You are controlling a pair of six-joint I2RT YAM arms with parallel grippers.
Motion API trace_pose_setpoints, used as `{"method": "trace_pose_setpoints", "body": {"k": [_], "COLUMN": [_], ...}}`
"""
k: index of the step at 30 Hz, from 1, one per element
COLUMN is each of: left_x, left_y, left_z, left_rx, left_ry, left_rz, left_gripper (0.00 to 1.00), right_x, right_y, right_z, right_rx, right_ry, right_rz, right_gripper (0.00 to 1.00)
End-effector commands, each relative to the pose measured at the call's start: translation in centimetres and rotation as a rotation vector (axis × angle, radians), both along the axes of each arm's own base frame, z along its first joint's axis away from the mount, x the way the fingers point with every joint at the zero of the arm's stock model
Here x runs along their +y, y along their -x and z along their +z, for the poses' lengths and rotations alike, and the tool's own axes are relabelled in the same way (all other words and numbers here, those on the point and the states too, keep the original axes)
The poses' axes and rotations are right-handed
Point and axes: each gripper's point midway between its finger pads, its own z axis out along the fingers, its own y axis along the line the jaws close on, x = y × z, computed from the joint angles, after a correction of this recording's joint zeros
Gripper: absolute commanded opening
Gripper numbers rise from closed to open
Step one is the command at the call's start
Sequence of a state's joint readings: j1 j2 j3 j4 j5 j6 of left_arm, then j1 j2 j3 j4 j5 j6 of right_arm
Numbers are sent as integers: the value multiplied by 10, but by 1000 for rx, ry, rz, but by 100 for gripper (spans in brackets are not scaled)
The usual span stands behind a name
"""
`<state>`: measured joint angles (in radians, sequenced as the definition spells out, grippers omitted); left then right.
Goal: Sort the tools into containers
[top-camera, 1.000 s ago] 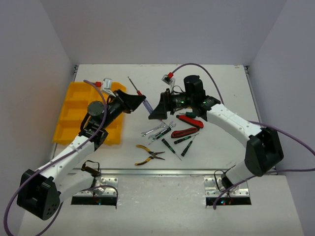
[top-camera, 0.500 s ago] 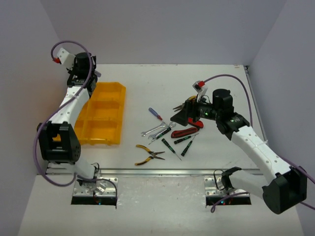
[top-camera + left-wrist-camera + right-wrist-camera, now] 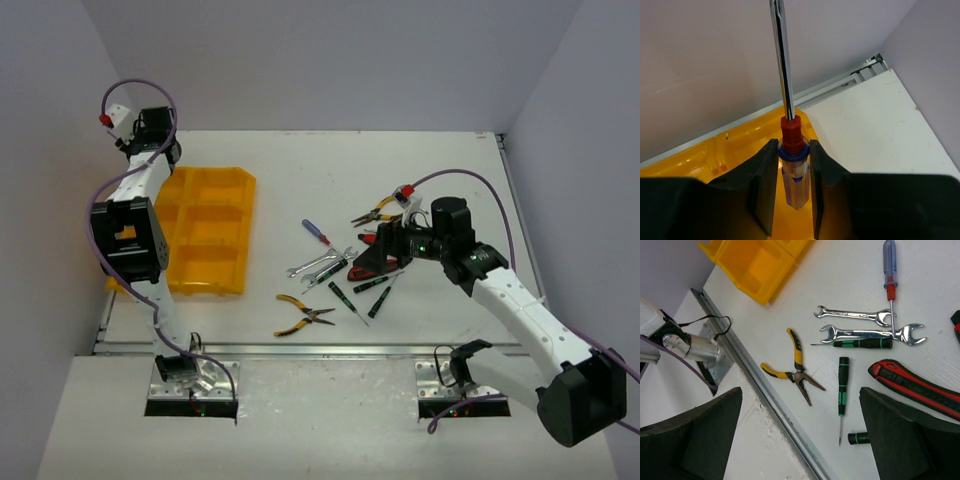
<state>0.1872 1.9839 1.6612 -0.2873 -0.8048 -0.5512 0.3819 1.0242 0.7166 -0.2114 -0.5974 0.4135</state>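
Fingers (image 3: 765,185) of the left gripper (image 3: 792,143) clamp the screwdriver (image 3: 791,131), judged light and stiff, by its slick handle over the tray (image 3: 740,145) at the counter's left edge; the right gripper (image 3: 800,395) holds its fingers apart.

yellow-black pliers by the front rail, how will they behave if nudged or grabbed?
The yellow-black pliers lie flat with handles splayed, so they probably won't roll. A push on one handle may swing it about the pivot. The coated grips likely hold better than the bare-metal nose.
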Motion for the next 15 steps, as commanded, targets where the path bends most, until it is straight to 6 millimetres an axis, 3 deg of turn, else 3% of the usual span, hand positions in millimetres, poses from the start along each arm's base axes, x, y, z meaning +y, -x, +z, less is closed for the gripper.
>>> {"method": "trace_pose_setpoints", "body": {"k": [1,7,9,10,12,13,14,15], "left_x": [7,-10,-19,-24,-34,-37,-41,-43], "left_y": [0,8,10,9,3,2,2,4], "left_z": [7,-21,-31,-29,-24,-19,-16,-5], "left_rx": [-41,-26,-24,-32,-45,-49,-45,-64], "left_ry": [-22,95,136,151,186,199,215,223], "left_rz": [-16,-51,-79,-104,-161,-179,-194,-195], "left_gripper": [0,0,0,3,19,27,38,53], "right_x": [9,6,6,12,19,24,21,28], "right_y": [-6,-39,-57,-71,-96,-112,-126,-143], "right_z": [17,9,-4,4,-8,-1,-24,-22], "right_rx": [-43,-38,11,0,15,-20,6,-7], "right_ry": [-37,17,69,76,132,159,238,268], "right_rz": [50,-53,-85,-81,-75,-80,-106,-102], "right_gripper": [99,99,99,99,99,99,99,99]}}
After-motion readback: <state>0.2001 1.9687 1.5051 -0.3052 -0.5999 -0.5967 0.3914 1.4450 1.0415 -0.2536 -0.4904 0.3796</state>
